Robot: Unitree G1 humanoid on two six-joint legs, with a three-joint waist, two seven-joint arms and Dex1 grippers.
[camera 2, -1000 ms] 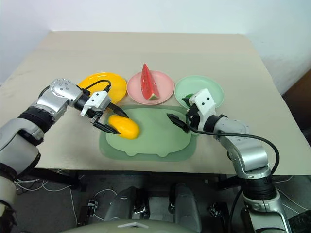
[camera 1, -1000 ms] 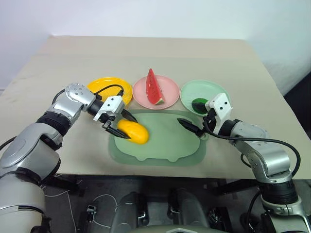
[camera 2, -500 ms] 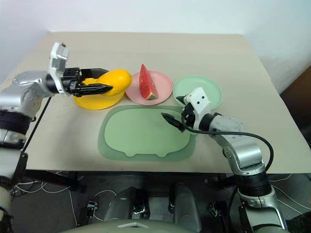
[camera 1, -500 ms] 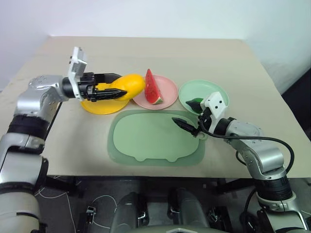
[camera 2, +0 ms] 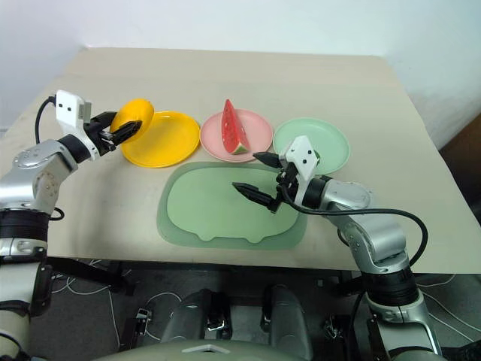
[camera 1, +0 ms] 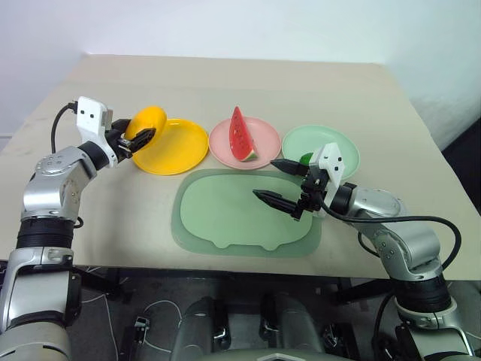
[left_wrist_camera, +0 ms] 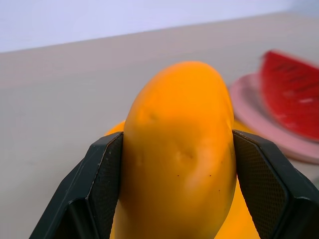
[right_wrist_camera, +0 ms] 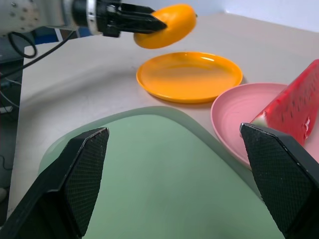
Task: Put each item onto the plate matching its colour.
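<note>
On the beige table (camera 1: 248,83) I have 3 round plates in a row: yellow plate (camera 1: 174,147), pink plate (camera 1: 259,135) and mint plate (camera 1: 331,140). Just in front of them lies a pale green mat (camera 1: 225,218), bare on top.

My left gripper (camera 1: 140,138) is clamped on the mango (camera 1: 144,122), 1 black finger on each side, as the left wrist view shows. It holds the fruit in the air at the outer left edge of the yellow plate, clear of the plate surface.

My right gripper (camera 1: 279,183) hangs over the right part of the mat with its jaws spread wide and nothing between them. The watermelon wedge (camera 1: 240,135) stands upright on the pink plate. The lime (camera 1: 306,159) lies on the mint plate, mostly hidden behind the right wrist.

Behind the table I see a plain pale wall (camera 1: 240,26); dark floor shows past the right corner.
</note>
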